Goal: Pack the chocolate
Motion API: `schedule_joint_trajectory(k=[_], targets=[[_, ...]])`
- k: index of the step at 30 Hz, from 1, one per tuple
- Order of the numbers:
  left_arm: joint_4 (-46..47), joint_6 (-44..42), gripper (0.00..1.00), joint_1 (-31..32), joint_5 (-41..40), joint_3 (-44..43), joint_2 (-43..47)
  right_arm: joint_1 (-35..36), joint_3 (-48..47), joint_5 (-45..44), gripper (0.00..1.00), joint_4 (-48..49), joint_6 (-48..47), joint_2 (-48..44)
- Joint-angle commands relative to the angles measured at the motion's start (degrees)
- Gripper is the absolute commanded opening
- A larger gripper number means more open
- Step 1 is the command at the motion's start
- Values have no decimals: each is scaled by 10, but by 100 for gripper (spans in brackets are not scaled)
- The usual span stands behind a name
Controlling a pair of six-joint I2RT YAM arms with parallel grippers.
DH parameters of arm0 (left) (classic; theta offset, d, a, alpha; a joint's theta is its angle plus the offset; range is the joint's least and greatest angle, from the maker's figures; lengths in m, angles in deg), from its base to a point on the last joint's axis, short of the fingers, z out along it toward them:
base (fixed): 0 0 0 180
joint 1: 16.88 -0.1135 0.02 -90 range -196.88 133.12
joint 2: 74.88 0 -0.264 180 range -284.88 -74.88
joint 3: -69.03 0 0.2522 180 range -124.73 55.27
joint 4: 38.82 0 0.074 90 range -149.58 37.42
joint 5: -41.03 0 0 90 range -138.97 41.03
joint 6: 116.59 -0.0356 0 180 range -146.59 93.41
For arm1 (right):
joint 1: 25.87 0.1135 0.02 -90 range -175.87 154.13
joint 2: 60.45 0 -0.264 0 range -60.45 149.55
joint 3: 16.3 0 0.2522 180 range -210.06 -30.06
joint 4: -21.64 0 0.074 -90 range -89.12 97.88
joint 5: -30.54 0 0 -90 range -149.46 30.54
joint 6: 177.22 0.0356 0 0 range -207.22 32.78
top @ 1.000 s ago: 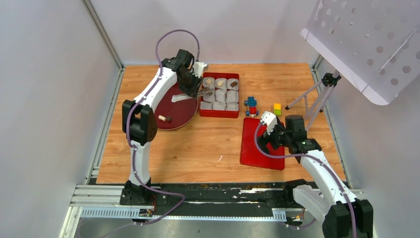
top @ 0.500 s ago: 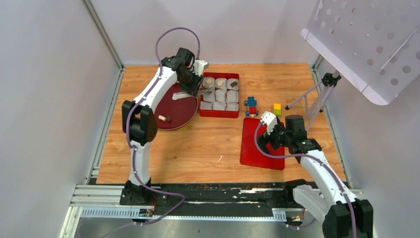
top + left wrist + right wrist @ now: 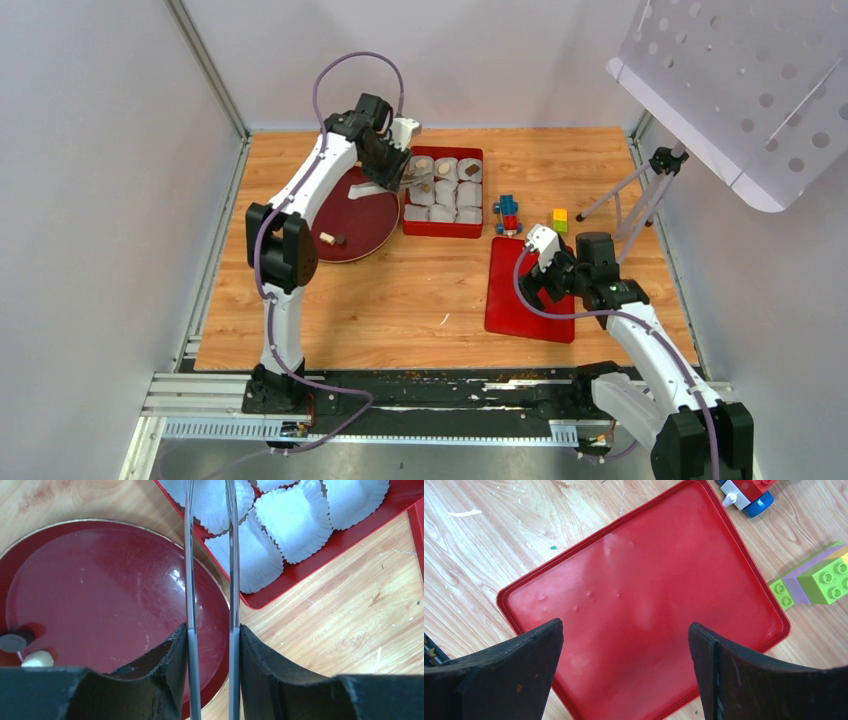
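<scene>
Poised over the paper cups [image 3: 295, 520] of the red tray [image 3: 360, 537] with left fingers [image 3: 189, 580] narrowly apart, tips cropped, hold unclear. With right fingers [image 3: 514, 670] spread wide, empty, above a red lid [image 3: 649, 605]. Chocolate [image 3: 37, 658] on the round plate [image 3: 100, 590], apparently also in some cups.

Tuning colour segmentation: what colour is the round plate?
Dark maroon round plate, thin pale rim; clearest in left wrist view.
</scene>
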Motion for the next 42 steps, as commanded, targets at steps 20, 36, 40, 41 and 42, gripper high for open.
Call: schedule_joint_trajectory(k=[20, 36, 40, 41, 42], targets=[[-179, -174, 43, -165, -9, 135, 246, -4, -1, 19, 95, 30, 5, 9], [-157, -113, 48, -166, -37, 243, 265, -4, -7, 23, 95, 31, 4, 19], [-153, -107, 49, -166, -57, 243, 262, -4, -1, 24, 95, 30, 6, 14], [-155, -107, 49, -166, -55, 244, 262, -4, 0, 24, 95, 29, 6, 13], [-155, -105, 49, -165, -54, 245, 260, -4, 1, 24, 95, 29, 6, 12]])
